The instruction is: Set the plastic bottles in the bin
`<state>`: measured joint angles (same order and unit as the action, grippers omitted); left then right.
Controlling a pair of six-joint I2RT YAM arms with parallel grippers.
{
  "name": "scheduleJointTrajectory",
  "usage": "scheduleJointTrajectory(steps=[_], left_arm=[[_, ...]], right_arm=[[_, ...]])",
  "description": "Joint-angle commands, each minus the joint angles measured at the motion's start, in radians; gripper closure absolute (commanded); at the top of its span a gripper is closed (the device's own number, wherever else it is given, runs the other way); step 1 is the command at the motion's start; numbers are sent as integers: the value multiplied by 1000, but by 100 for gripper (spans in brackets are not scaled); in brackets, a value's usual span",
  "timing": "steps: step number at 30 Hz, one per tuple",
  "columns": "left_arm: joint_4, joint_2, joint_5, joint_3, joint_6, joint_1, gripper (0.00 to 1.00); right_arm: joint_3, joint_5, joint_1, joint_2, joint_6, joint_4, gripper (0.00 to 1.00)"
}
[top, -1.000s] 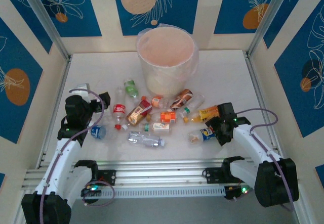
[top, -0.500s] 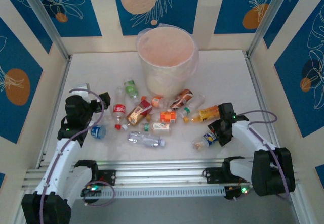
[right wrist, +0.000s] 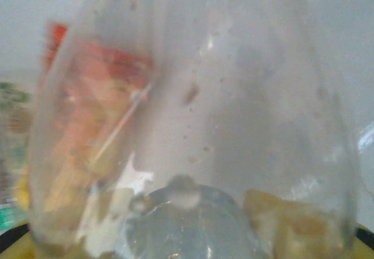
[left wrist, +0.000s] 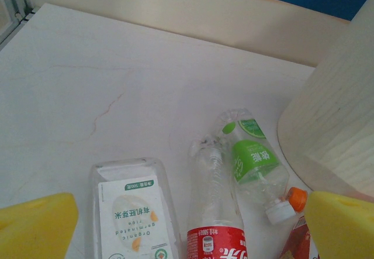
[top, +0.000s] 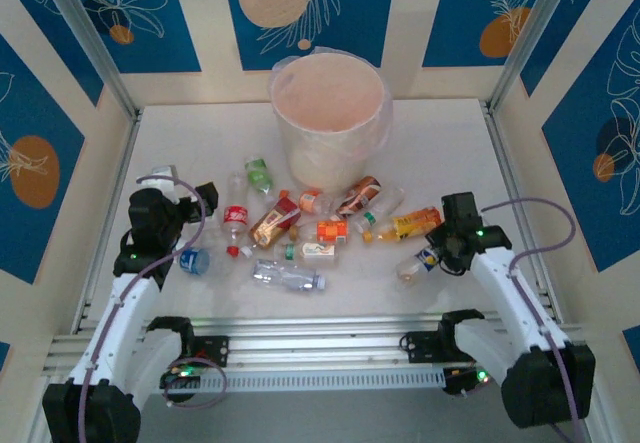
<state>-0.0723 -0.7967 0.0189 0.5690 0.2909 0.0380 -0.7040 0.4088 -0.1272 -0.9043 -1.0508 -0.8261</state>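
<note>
Top, right fingers (top: 446,250): pinched on the blue-label bottle (top: 420,262), right of the pile, probably gripped for a lift. Couldn't tell if it was off the counter (top: 450,153).
Top, left fingers (top: 200,201): spread, hovering at the pile's left edge.
Top, bin (top: 325,163): upright at the back, cream with a clear liner. The other plastic bottles (top: 300,228) lay scattered in front.
Left wrist, fingers (left wrist: 35,227): yellow pads wide apart, nothing between them. The green-label bottle (left wrist: 254,159) lay flat beside the bin wall.
Right wrist, blue-label bottle: clear, blurred, pressed close to the lens.

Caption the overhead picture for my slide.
Right claw shut on a blue-labelled bottle, other bottles scattered before the cream bin.
</note>
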Motion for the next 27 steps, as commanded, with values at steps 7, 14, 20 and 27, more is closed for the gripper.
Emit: scheduleJointTrajectory(steps=[7,14,20,27], left_arm=[[-1,4,19,27,22,10,0],[6,-2,63,16,40,10,0],[1,15,70,23,45,10,1],[0,28,88,23,59,10,1]], right_arm=[[-476,385,-257,-60,298,-55,62],[-808,560,-479,-315,721,275,63],[-1063,427,-521,-536,1012,545,65],[-1430,269,-531,-852,1270,684,65]])
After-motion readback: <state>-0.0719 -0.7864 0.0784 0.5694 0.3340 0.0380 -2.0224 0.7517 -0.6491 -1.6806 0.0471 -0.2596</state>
